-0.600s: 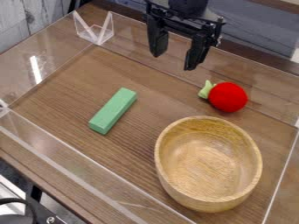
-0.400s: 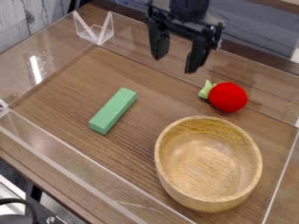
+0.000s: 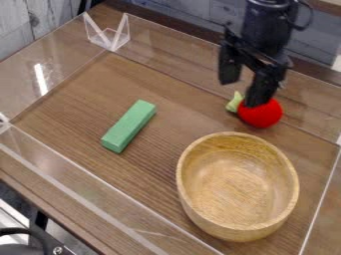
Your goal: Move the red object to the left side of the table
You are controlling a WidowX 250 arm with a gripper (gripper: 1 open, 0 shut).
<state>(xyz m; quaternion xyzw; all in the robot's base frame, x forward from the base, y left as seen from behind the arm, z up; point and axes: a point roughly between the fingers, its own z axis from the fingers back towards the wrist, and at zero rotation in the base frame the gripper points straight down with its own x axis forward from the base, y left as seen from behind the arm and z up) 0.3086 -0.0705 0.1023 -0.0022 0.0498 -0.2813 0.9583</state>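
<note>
The camera view shows, at the far left, dark coiled cables [image 3: 30,239] in the near corner, outside the brown wood-grain table [image 3: 80,125]. A low clear wall [image 3: 67,199] runs along the table's left edge. A little farther right, near the far edge, a small clear angular piece [image 3: 107,33] sits by itself, well apart from the other things.

Next comes the green block [image 3: 128,127], lying flat and slanted, its far end pointing toward the right. It is between the left wall and the wooden bowl [image 3: 189,173], touching neither. The bowl is pale, round and wide, upright in the near right part of the table, with nothing visible inside it.

Beyond the bowl, the gripper [image 3: 249,84] reaches down from the far side, dark and spread wide, its claw released and holding nothing. The red object [image 3: 261,114], round and matte, rests on the right part of the table, just beyond the bowl's far rim. Its green leafy end [image 3: 234,102] points left. The gripper is close to it; whether they touch cannot be told from this angle.
</note>
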